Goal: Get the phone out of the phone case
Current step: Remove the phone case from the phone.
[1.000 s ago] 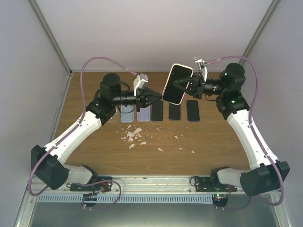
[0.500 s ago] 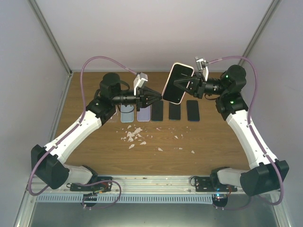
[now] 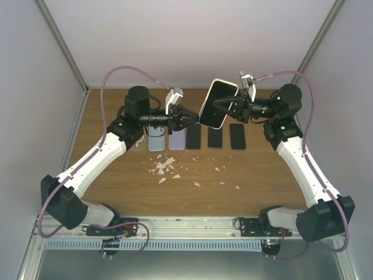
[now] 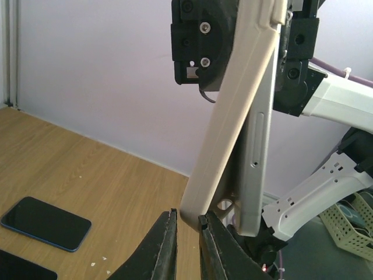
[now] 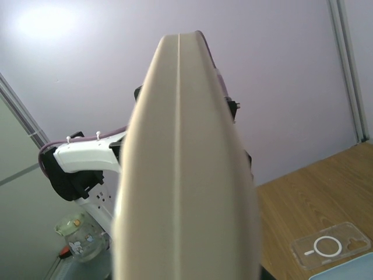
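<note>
Below, a wooden table point(image 3: 250, 169) is enclosed by pale walls point(image 3: 175, 41). Held above it, the phone point(image 3: 222, 92) is clamped by the right gripper point(image 3: 216, 104), the phone case point(image 4: 227, 134) pinched at its corner by the left gripper point(image 4: 187, 232).

Overhead view down onto table point(image 3: 262, 175), wrist views close, opposed, sharing phone case point(image 4: 224, 116)

Phone case point(image 4: 230, 134) aloft between left hand point(image 4: 186, 224) and right hand point(image 3: 217, 102), phones point(image 3: 215, 137) on table point(image 3: 262, 169) beneath
</note>
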Motion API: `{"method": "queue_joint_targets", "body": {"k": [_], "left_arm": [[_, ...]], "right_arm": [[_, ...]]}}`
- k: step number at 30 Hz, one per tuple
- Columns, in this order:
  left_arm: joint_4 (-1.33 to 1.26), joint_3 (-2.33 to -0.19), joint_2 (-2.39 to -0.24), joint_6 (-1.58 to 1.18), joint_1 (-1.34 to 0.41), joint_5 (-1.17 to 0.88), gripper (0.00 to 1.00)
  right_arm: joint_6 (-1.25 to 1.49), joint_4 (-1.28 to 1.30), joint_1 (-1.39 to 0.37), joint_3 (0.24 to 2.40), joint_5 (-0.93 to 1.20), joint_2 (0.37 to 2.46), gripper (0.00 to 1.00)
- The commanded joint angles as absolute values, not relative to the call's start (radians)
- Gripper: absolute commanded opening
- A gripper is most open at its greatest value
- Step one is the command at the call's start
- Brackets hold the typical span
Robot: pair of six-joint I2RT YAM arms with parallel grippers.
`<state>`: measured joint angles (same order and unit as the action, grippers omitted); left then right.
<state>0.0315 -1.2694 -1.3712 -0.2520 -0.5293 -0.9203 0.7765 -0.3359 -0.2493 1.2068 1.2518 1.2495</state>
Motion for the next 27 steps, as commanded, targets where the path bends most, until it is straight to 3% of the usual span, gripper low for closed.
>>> {"method": "queue_joint_targets", "body": {"k": [1,17,27], "left_arm": [[-0.078,-1.343,-1.429,-0.247,-0.528,-0.830,0.12],[-0.248,-1.399,-1.439,-0.329,-0.523,-1.081,0.13],[-0.215,-1.376,-1.399,-0.309,-0.526,-1.070,0.16]], "right_arm": [[0.859,-0.364,-0.368,1.189,1.462,1.208,0.00],[0.691,-0.180,-0.396,1.163,1.475,1.209,0.01],[0.626,-0.114,-0.380,1.191,1.453,1.227,0.01]]}}
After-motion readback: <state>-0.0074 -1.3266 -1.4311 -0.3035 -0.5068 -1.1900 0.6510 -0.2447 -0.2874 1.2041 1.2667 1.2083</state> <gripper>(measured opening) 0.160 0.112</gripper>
